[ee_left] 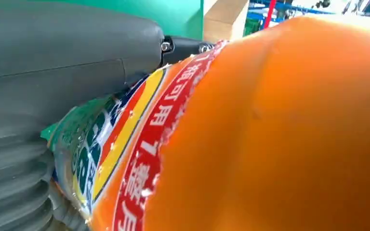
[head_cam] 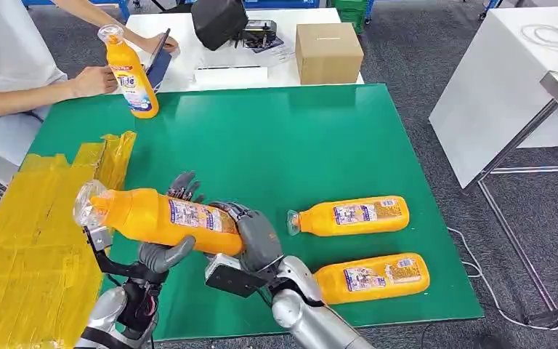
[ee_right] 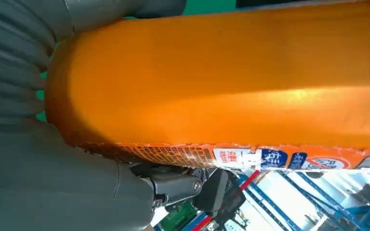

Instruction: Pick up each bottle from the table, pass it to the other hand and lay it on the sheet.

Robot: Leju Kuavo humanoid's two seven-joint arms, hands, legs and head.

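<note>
An orange bottle (head_cam: 160, 216) (ee_left: 270, 120) (ee_right: 221, 77) with a clear cap hangs lying on its side above the green mat (head_cam: 276, 138), cap end towards the yellow sheet (head_cam: 36, 240). My left hand (head_cam: 161, 254) (ee_left: 53, 62) is open around its middle, thumb below and fingers behind. My right hand (head_cam: 258, 236) (ee_right: 38, 178) wraps the bottle's base end. Two more orange bottles lie flat on the mat to the right, one farther (head_cam: 349, 216) and one nearer (head_cam: 370, 278).
A person (head_cam: 7, 65) sits at the far left, behind a fourth orange bottle (head_cam: 132, 76) standing upright at the mat's far corner. Behind the mat stand a cardboard box (head_cam: 328, 51) and a black object (head_cam: 219, 22). A white table (head_cam: 501, 80) is to the right.
</note>
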